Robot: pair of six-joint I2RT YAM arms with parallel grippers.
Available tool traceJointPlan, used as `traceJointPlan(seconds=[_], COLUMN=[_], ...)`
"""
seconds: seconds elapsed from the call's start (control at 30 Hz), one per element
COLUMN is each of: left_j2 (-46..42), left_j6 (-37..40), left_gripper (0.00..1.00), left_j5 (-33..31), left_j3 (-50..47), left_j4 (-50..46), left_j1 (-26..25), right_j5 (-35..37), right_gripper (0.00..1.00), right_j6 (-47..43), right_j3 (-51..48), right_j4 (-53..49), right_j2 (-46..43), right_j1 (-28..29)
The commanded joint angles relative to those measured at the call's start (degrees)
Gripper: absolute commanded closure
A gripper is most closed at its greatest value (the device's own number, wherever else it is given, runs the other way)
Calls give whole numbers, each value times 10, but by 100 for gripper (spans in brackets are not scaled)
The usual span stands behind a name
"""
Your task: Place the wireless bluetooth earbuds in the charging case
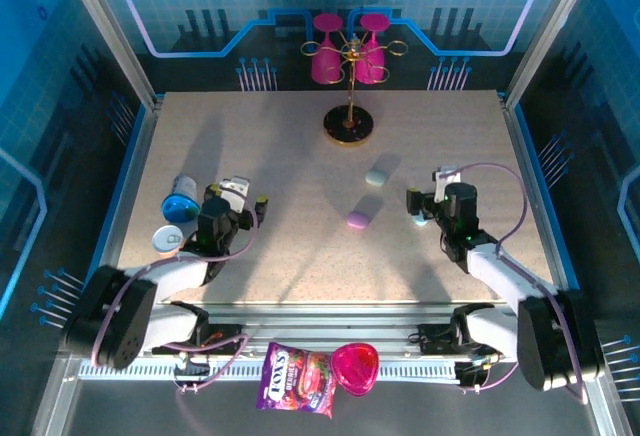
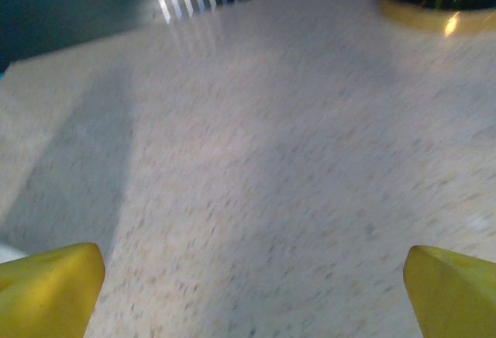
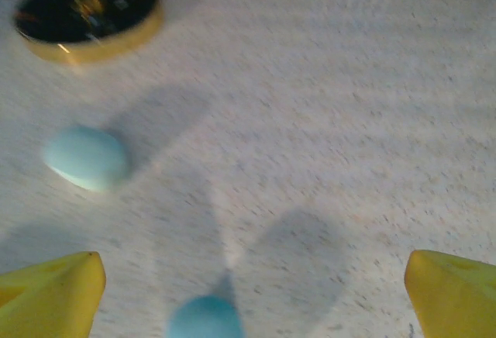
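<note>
**Blue case on the table between spread right jaws**

From above. Shows the table (image 1: 300,266) with both arms reaching in from the near edge. Puts the left gripper (image 1: 260,208) on the left side, jaws spread and closing on nothing, with a blue round cap (image 1: 180,206) and a small white round object (image 1: 168,239) off to its left. Puts the right gripper (image 1: 414,208) on the right side, jaws likewise apart, with a blue pebble-shaped case below its tips. Sets two pebble-shaped cases left of that gripper, apart from each other: a pale blue case (image 1: 376,176) farther back and a lilac case (image 1: 358,219) nearer. Leaves a glass stand (image 1: 349,126) with pink glasses (image 1: 327,56) at the far middle. Shows a snack bag (image 1: 297,379) and a pink heart-shaped box (image 1: 355,368) below the table's near edge.

Left wrist. Shows yellow fingertips (image 2: 50,287) in both lower corners, wide apart, with bare tabletop between them and the stand's base at upper right.

Right wrist. Shows yellow fingertips (image 3: 50,295) in both lower corners, spread wide. Finds the blue case lying between them, nearer the left-hand tip, touching neither, blurred and cut by the lower edge. Places the pale blue case (image 3: 85,157) beyond and to the left, well apart from the blue one.
</note>
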Motion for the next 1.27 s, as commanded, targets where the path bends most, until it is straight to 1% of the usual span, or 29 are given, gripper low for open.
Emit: traceJointPlan(seconds=[0.0, 0.1, 0.13, 0.2, 0.23, 0.3, 0.33, 0.4, 0.43, 0.5, 0.77, 1.1, 1.23], left_j2=[34, 77, 97, 118, 119, 145, 166, 157, 163, 160, 163, 164, 164], left_j6=[-15, -39, -49, -70, -83, -94, -93, -98, -101, -107, -101, -103, -103], left_gripper=[1, 1, 1, 1, 1, 1, 1, 1, 1, 1, 1, 1, 1], left_j5=[22, 76, 78, 100, 124, 161, 164, 164, 161, 138, 135, 137, 135], left_j3=[-3, 24, 39, 59, 65, 65, 66, 75, 71, 76, 74, 77, 76], left_j4=[125, 134, 124, 102, 93, 117, 139, 101, 122, 106, 113, 108, 112], left_j1=[32, 71, 81, 104, 121, 140, 143, 145, 146, 146, 142, 142, 142], right_j5=[-2, -35, -46, -72, -85, -112, -117, -116, -112, -109, -93, -91, -87], right_gripper=[0, 0, 0, 0, 0, 0, 0, 0, 0, 0, 0, 0, 0], right_j6=[-60, -39, -37, -49, -50, -52, -56, -51, -49, -43, -38, -37, -37], right_j3=[-34, -35, -31, -22, -19, -15, -14, 2, 2, 12, 4, 4, -5], right_j4=[177, 261, 284, 307, 322, 359, 383, 327, 341, 313, 332, 332, 348], right_j2=[36, 84, 104, 140, 163, 214, 230, 219, 225, 222, 222, 222, 221], right_j1=[-26, -41, -44, -45, -48, -53, -52, -57, -58, -62, -62, -62, -62])
